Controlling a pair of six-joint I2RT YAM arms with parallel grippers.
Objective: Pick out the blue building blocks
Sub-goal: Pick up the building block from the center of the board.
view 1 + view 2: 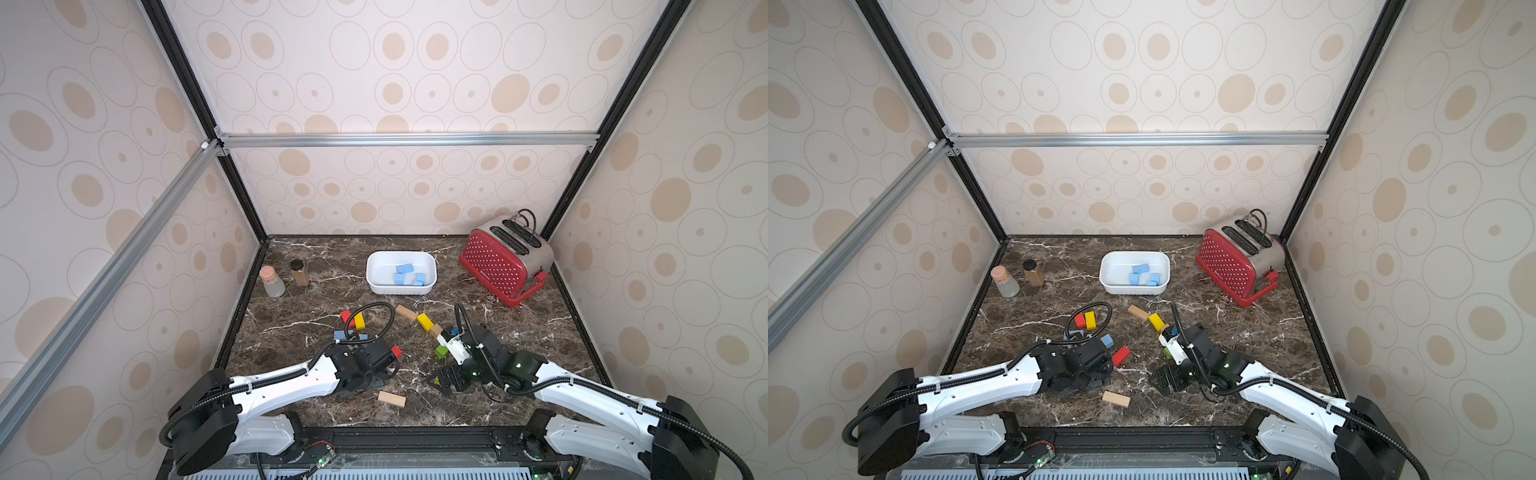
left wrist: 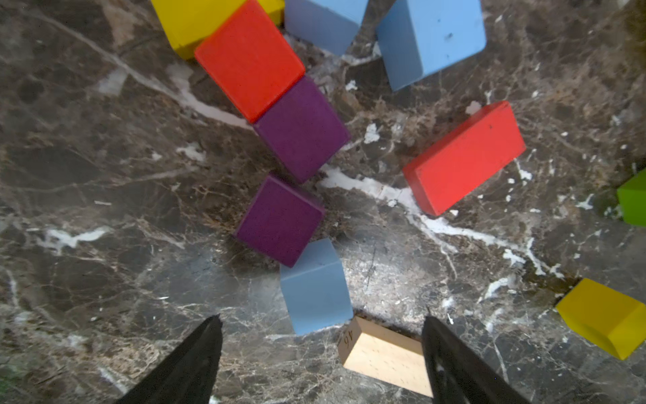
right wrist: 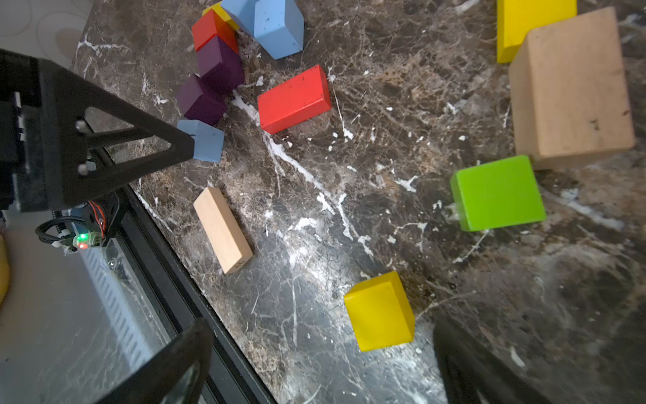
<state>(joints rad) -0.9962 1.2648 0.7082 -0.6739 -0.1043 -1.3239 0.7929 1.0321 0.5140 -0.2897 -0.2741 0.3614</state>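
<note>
blue building blocks (image 2: 316, 290): three loose, four binned

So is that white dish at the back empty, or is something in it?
Not empty: the white dish holds a few blue building blocks, lying loose on its floor.

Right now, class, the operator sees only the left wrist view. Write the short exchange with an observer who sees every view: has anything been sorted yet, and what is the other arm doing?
Operator: Is anything sorted yet?
Observer: Yes. Several blue blocks lie in a white dish at the far side of the table.
Operator: What about the other arm?
Observer: The right gripper is open and empty, with a yellow block close by its fingertips.
</note>
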